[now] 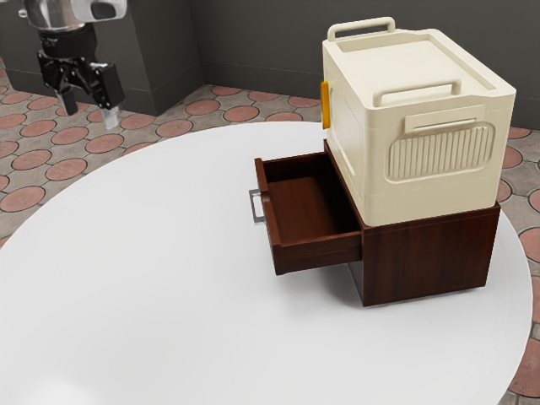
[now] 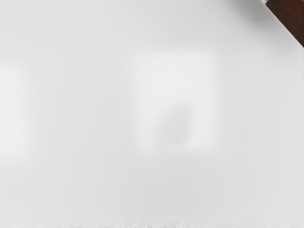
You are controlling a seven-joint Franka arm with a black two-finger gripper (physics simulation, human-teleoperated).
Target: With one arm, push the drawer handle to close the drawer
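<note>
Black two-finger gripper (image 1: 89,110), fingers spread, near the round white table's rim (image 1: 139,159): we judge approach in hand; next we align, then push the grey metal bar handle (image 1: 252,205) of the dark-brown wooden drawer (image 1: 272,234).

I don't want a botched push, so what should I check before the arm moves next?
1. Drawer pulled out, with travel left to close: ok.
2. Handle unobstructed on the drawer's front: ok.
3. Gripper empty: ok.
4. Gripper lined up at the handle: not ok, it hangs well away toward the exterior view's left.
5. Fingers together for pushing: not ok, they stand apart.
6. Cabinet firm enough not to slide: cannot tell.
</note>
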